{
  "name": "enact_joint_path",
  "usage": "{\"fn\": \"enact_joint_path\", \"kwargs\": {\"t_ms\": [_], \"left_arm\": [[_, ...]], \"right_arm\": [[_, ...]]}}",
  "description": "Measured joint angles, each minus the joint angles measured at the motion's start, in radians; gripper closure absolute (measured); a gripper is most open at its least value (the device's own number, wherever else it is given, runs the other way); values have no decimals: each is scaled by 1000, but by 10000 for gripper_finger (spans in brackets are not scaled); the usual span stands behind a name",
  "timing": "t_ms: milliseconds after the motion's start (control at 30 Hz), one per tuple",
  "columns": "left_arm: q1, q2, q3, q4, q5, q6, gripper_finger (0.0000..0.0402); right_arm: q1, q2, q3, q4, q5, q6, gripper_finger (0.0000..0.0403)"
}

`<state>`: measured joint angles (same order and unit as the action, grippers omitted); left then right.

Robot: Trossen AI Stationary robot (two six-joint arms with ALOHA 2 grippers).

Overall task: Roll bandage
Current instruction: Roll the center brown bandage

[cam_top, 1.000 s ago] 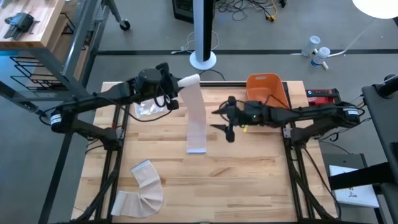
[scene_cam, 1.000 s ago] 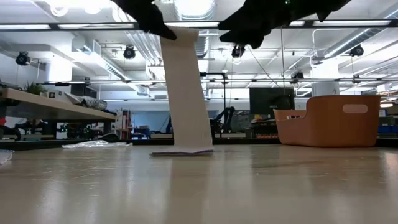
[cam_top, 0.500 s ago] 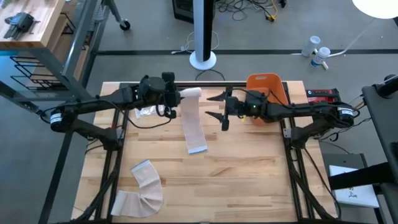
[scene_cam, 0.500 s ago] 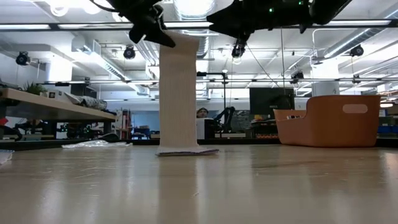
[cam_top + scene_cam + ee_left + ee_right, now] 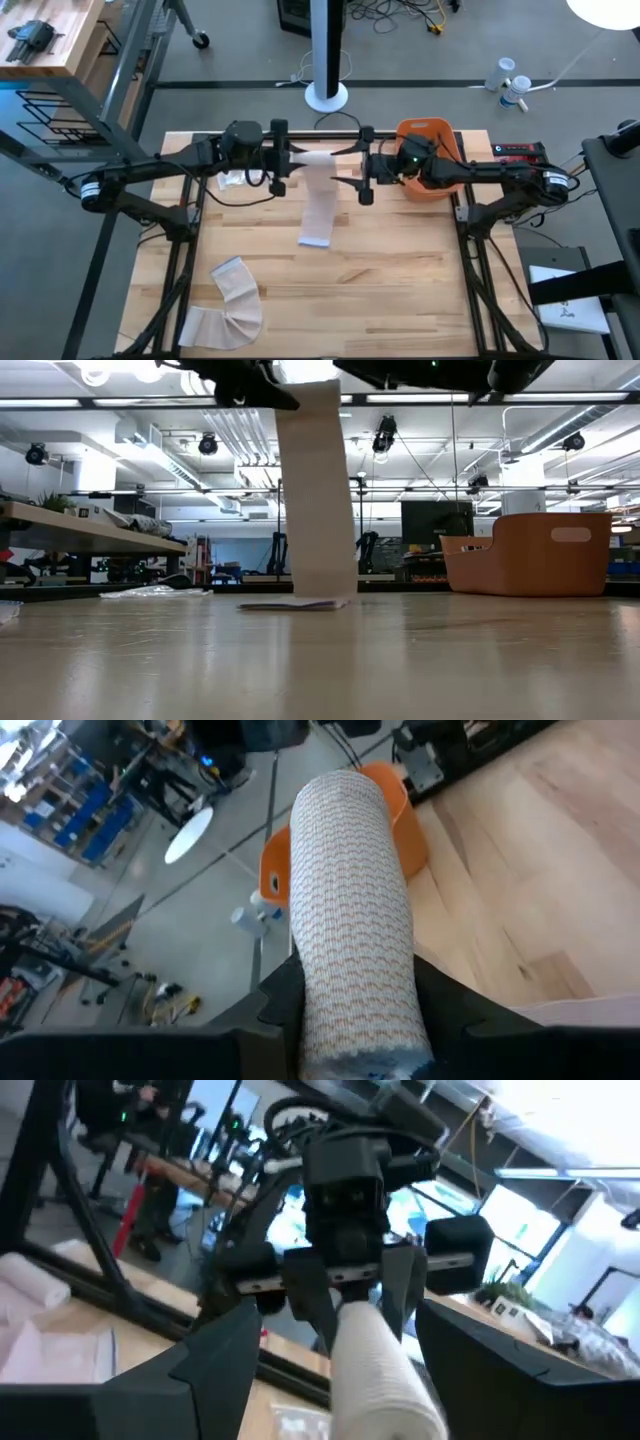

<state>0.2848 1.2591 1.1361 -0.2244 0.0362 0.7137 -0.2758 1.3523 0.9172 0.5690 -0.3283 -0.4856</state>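
Where the table (image 5: 400,290) lies nearest the camera's lower edge in the high view, a second strip of bandage (image 5: 228,300) is sprawled at the front left corner, well apart from both arms. Farther in, at mid-table, the loose tail of the bandage (image 5: 320,205) being worked rests its free end flat on the wood; the low view shows that tail hanging nearly straight down from above to the tabletop. Its rolled part is held up in the air behind this, over the rear half of the table.

The left arm reaches in level from the left side, its wrist turned so the left gripper (image 5: 283,163) points toward the right arm. Its fingers (image 5: 455,1005) are closed on one end of the roll, which juts out past them as a white ribbed cylinder in the left wrist view.

The right arm stretches in from the right at the same height, facing the left one. The right gripper (image 5: 352,170) is spread wide, one finger to each side of the roll's free end, and I cannot tell whether either finger touches it.

Just behind the right arm's wrist stands an orange bin (image 5: 440,140) at the rear right of the table. A crumpled clear wrapper (image 5: 234,180) lies under the left arm.
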Motion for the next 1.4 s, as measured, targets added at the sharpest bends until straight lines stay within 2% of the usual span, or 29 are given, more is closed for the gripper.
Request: {"fn": "enact_joint_path", "kwargs": {"t_ms": [100,233,533,1000,1400], "left_arm": [[0,-1,0,10,4,11,293],[0,-1,0,8,3,11,298],[0,-1,-1,19,8,11,289],[0,-3,-1,22,9,2,289],[0,-3,-1,22,9,43,291]], "right_arm": [[-2,12,48,-125,19,-59,143],[-2,21,83,-199,71,-115,140],[-5,25,86,-209,137,-214,158],[-6,25,86,-220,138,-324,201],[-6,25,86,-213,127,-344,200]]}}
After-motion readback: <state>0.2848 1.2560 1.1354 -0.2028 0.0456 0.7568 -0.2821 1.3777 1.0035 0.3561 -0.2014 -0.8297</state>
